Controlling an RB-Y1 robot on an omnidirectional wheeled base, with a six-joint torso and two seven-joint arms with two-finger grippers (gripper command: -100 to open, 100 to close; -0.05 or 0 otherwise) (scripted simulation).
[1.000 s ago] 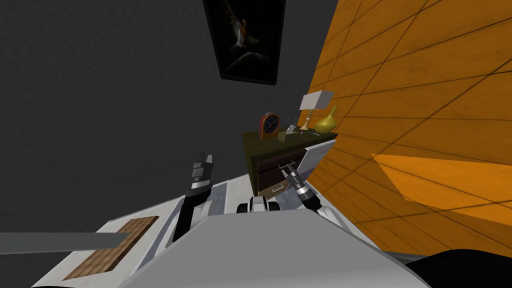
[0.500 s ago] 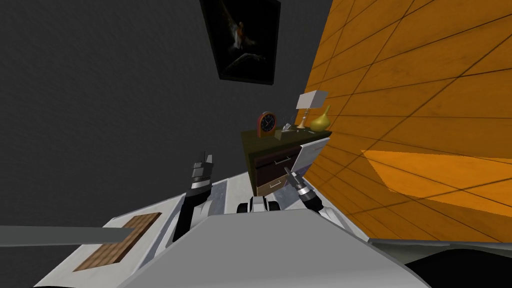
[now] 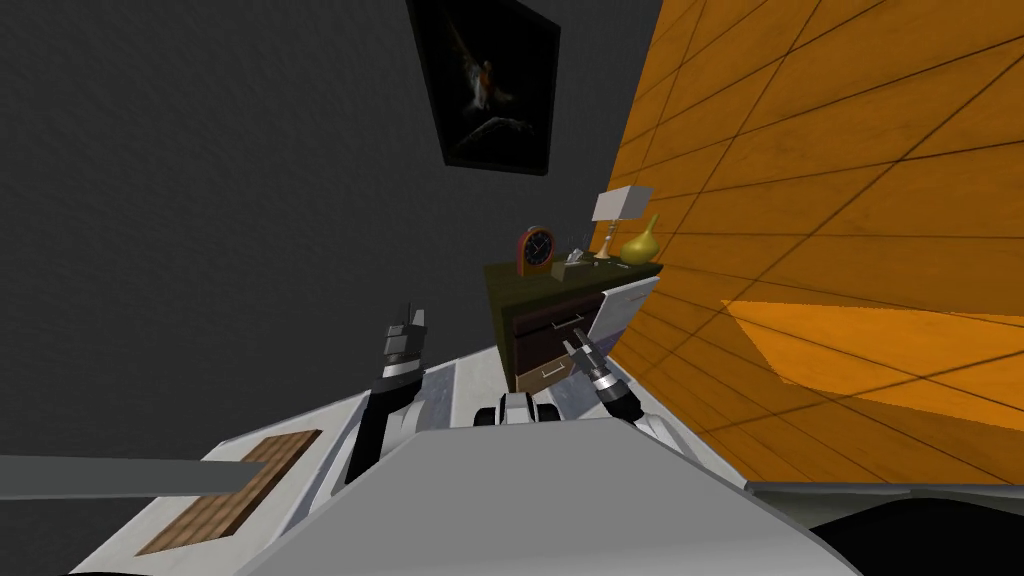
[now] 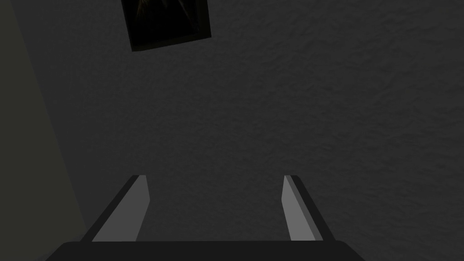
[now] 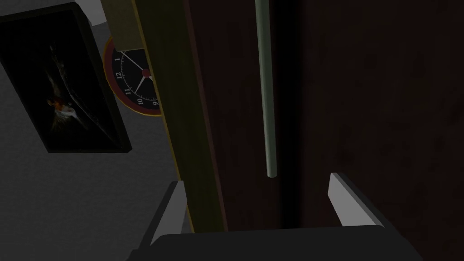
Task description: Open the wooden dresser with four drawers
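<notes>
Well to the left of the dark brown dresser with an olive top (image 3: 535, 330), the left gripper (image 3: 409, 318) points up toward the dark grey wall. Its two blade fingers (image 4: 136, 213) stand wide apart, released, with nothing between them.

The dresser stands against that wall, at the edge of the orange plank floor (image 3: 850, 200). On the dresser's top, from left to right, are a round red-rimmed clock with a black face (image 3: 536, 250), some small items too tiny to make out, a table lamp with a white shade (image 3: 620, 205) and a yellow-green gourd-shaped vase (image 3: 640, 245). Above the dresser hangs a dark picture in a black frame (image 3: 490, 85). A flat white panel (image 3: 628, 305) leans at the dresser's right side.

The right gripper (image 3: 575, 347) is close in front of the dresser's drawer fronts. Its jaws are released and spread wide. A thin grey-green bar handle (image 5: 266, 90) runs along a dark brown drawer front (image 5: 362, 90). The handle's end lies just ahead of the gap between the fingers and touches neither. One finger (image 5: 174, 213) lies before the dresser's olive frame edge (image 5: 181, 113), the other before the drawer front.
</notes>
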